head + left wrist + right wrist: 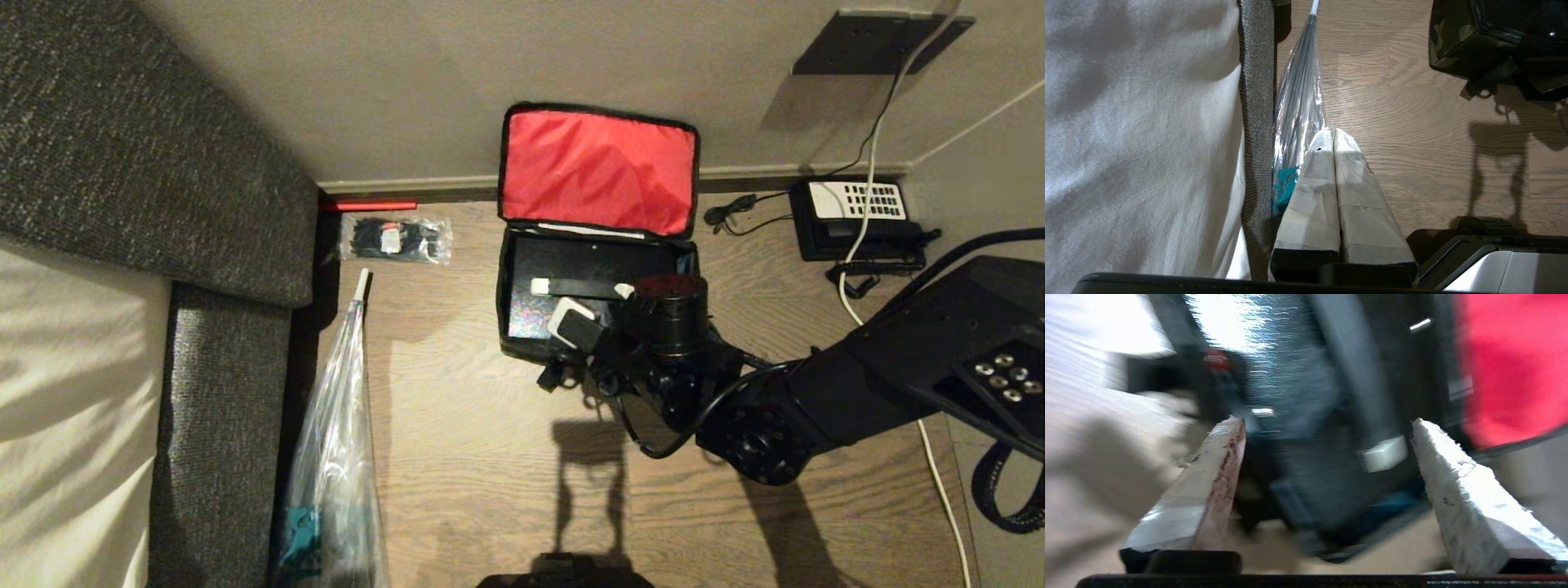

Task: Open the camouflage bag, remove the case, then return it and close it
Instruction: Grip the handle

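Camouflage bag (pixel 522 347) open, centre of head frame, red lid (pixel 600 170) propped against the wall.

I see the case (pixel 588 286) lying inside it, strap handle up. Right gripper (pixel 1327 457) hovers at the bag's lower right edge, jaws wide apart, holding nothing. Left gripper (pixel 1333 134) parked beside the umbrella (pixel 1298 102), jaws pressed together, empty.

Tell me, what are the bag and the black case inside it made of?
The camouflage bag looks like soft woven fabric: it sags, and its red lid lining wrinkles. The case seems hard plastic, perhaps textured, since its flat top glints in the light.
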Controlling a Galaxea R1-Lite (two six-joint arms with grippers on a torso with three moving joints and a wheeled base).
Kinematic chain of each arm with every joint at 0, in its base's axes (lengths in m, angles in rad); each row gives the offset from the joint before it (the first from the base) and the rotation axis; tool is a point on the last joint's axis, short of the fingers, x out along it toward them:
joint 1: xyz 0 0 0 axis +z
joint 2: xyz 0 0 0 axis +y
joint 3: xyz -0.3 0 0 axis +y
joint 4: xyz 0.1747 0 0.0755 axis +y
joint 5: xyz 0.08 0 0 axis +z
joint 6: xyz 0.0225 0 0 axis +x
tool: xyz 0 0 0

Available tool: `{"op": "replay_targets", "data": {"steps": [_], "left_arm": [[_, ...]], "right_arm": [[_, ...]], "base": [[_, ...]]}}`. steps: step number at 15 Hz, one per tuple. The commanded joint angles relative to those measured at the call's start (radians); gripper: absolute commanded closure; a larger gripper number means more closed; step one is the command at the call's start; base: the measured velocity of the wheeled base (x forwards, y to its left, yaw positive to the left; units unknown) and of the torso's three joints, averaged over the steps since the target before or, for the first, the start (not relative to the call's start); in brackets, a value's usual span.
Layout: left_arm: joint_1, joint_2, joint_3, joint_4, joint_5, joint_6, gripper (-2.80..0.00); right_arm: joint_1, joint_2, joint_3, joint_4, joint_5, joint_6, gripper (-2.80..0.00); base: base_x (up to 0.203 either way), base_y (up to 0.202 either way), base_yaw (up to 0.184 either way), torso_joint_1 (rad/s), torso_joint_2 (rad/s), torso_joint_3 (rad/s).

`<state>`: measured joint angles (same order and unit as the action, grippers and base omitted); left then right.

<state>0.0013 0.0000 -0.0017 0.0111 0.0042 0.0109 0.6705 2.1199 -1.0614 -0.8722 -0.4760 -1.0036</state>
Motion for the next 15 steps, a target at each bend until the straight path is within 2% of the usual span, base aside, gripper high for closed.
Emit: {"op": "replay_targets", "data": {"steps": [1,3,4,8,10,15], "left_arm": [[0.0,0.0,0.0,0.0,0.0,0.0,0.0],[0.0,0.0,0.0,0.0,0.0,0.0,0.0],[0.0,0.0,0.0,0.0,0.0,0.0,0.0],[0.0,0.0,0.0,0.0,0.0,0.0,0.0],[0.0,-0.001,0.0,0.0,0.0,0.0,0.0],[0.0,0.0,0.0,0.0,0.0,0.0,0.0]], "right_arm": [[-0.001,0.03,0.002,-0.115,-0.055,-0.225,-2.8],[0.001,0.078,-0.039,-0.181,-0.179,-0.345,-2.8],[0.001,0.103,-0.07,-0.185,-0.199,-0.356,-2.8],[0.003,0.192,-0.148,-0.23,-0.289,-0.332,-2.8],[0.008,0.234,-0.203,-0.217,-0.298,-0.286,-2.8],[0.012,0.286,-0.214,-0.288,-0.321,-0.277,-2.8]], "base": [[0.0,0.0,0.0,0.0,0.0,0.0],[0.0,0.0,0.0,0.0,0.0,0.0],[0.0,0.0,0.0,0.0,0.0,0.0],[0.0,0.0,0.0,0.0,0.0,0.0],[0.0,0.0,0.0,0.0,0.0,0.0],[0.0,0.0,0.0,0.0,0.0,0.0]]}}
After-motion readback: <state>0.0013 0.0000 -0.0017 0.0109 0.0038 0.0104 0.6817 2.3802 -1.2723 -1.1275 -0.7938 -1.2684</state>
